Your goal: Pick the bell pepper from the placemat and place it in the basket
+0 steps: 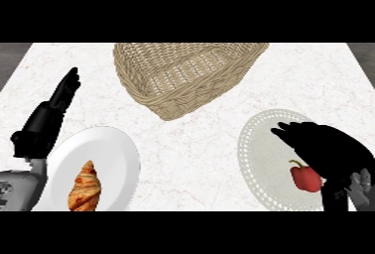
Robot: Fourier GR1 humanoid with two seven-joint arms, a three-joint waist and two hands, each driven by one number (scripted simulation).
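A red bell pepper [306, 178] with a green stem lies on the round white lacy placemat [258, 149] at the right of the counter. My right hand [326, 149] hangs over the mat, its palm just above and right of the pepper. Its fingers stretch toward the mat's far left side and are not closed round the pepper, though the hand hides the pepper's right edge. The woven wicker basket [183, 74] lies tilted at the top centre with nothing in it. My left hand [45, 121] rests open at the left edge, fingers pointing up.
A white plate [110, 149] holding a croissant [85, 187] sits at the lower left, next to my left forearm. Bare marble counter [198, 154] runs between the plate, the placemat and the basket.
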